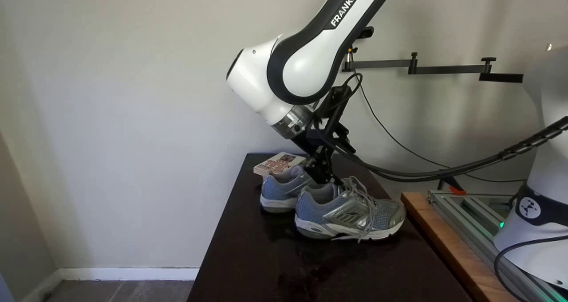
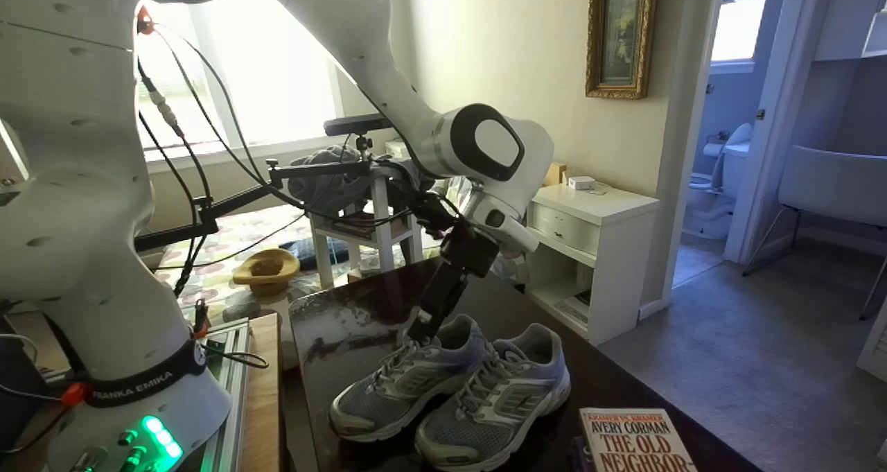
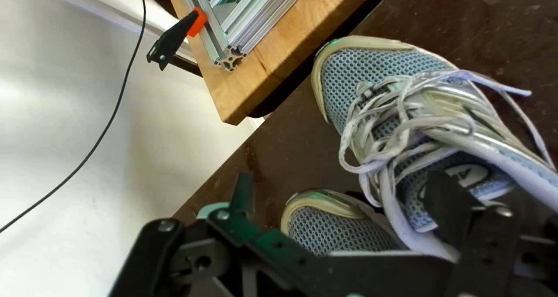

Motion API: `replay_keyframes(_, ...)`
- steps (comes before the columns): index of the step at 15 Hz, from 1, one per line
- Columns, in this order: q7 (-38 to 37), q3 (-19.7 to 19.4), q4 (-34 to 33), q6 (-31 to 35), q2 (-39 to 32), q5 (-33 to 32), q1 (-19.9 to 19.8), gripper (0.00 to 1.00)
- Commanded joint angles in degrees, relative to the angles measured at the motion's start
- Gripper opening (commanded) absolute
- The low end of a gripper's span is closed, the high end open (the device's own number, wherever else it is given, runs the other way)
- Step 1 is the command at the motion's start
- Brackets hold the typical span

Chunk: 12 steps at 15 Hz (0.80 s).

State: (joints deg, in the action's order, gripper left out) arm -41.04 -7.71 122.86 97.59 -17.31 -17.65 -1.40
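Wrist view: upper shoe (image 3: 414,127) runs off frame, heel lost; lower shoe (image 3: 335,229) mostly hidden behind hand (image 3: 342,186). Hand spread wide; contact unclear.

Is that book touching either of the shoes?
Apart. An exterior view shows dark table between the book and the nearer shoe; the other shoe sits farther away.

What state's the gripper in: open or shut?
Open: in the wrist view, the gripper has its fingers spread wide apart.
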Motion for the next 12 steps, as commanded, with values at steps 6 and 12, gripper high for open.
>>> replay_keyframes(6, -11.4, 0.1, 2.0, -2.0, 3.8, -1.8, 1.7, 1.00)
replay_keyframes(12, -12.9, 0.6, 2.5, -5.3, 5.2, -1.5, 1.8, 1.00)
